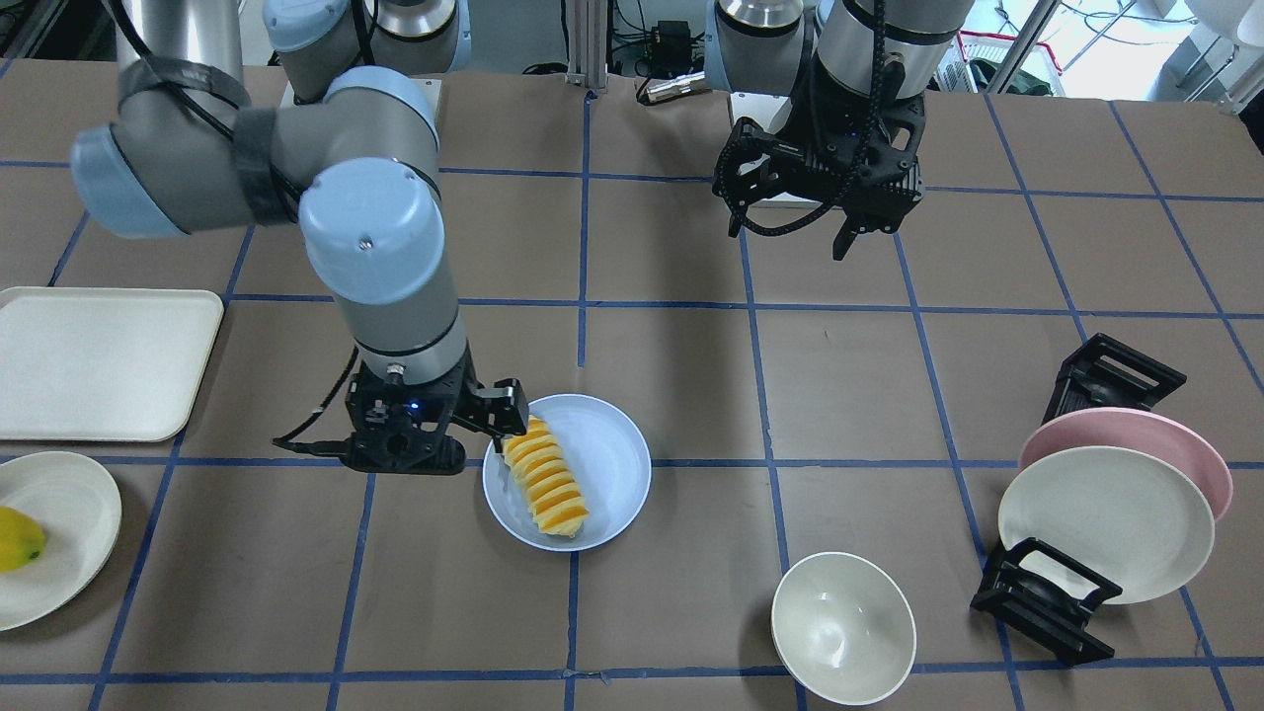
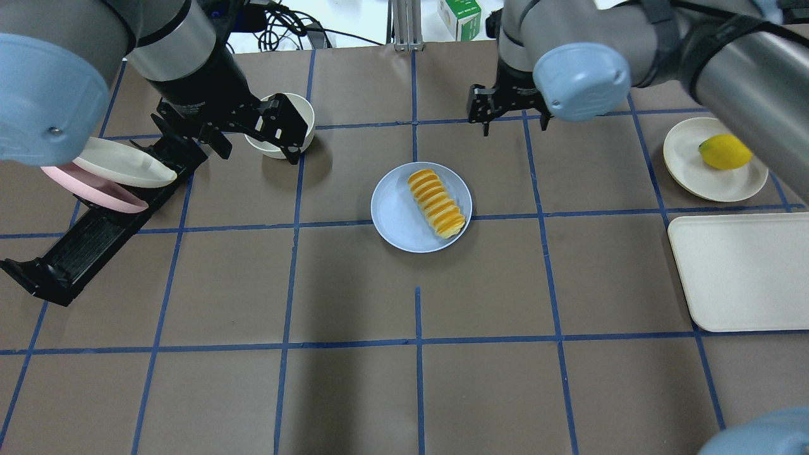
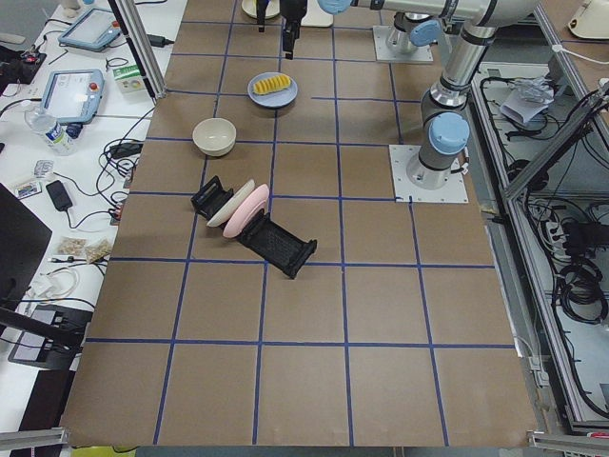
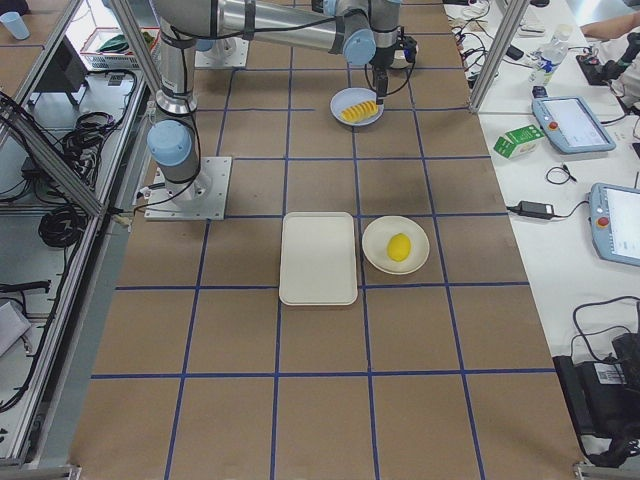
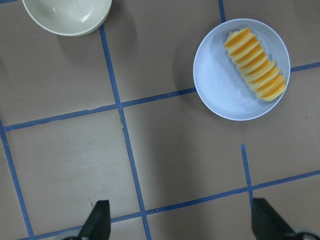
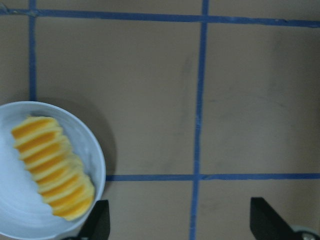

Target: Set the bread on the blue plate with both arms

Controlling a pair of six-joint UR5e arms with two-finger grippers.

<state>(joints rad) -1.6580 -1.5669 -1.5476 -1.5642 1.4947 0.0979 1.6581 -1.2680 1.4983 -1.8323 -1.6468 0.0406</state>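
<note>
Resting diagonally on the blue plate [image 1: 617, 444], the bread [image 1: 546, 479] sits off-centre, on the half nearer the right arm, with one end close to the rim. It lies fully inside the plate, nothing hanging over. Judgement: placement looks done, task at or near its end.

Right claw [image 6: 180, 226]: fingers spread wide, nothing between them, hanging above bare surface [image 2: 354, 392] just beside the plate. It is not touching bread or plate. Left claw [image 1: 790, 222]: also spread and empty, raised, well apart from the plate, up near the cream bowl [image 2: 281, 123] in the overhead view. Both being open and clear fits a release with the load down; no grip is needed now.

Materials and shapes:
- Bread: long ridged loaf, golden-orange segments with pale cream edges, slightly glossy. Likely a rigid toy, can't confirm.
- Plate: round, shallow, pale lavender-blue, matte. The raised rim should keep the loaf from sliding out.
- Surface: flat brown matte sheet, blue tape grid.

Other things:
- Black rack [image 1: 1047, 602] holding a pink plate [image 1: 1185, 444] and a cream plate [image 1: 1106, 523], both tilted on edge.
- Flat cream tray [image 1: 99, 360], rounded corners.
- Smooth yellow fruit [image 1: 18, 538] on another cream plate.
</note>
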